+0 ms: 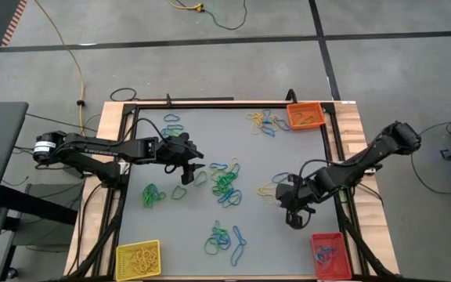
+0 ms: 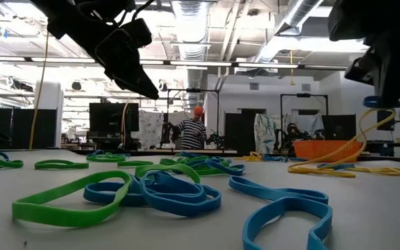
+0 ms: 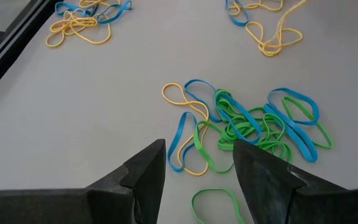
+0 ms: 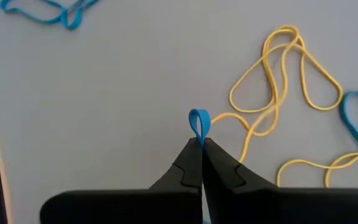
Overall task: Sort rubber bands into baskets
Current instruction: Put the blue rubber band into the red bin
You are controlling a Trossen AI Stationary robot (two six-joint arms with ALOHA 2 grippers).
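Near the surface's right edge, the right tool (image 4: pixel 201 144), pinched tight on a thin blue rubber band (image 4: pixel 198 121), should probably carry it steadily to the small red plastic basket (image 1: pixel 327 252) before releasing.

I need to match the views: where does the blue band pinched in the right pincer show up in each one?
High view: hidden under the right pincer, above the red basket.
Low view: a blue band hangs below the dark pincer at the right edge; probably the same one.
Left wrist view: not in it.
Right wrist view: a small loop poking out between the shut fingertips.
Shared landmark: the yellow bands beside it.
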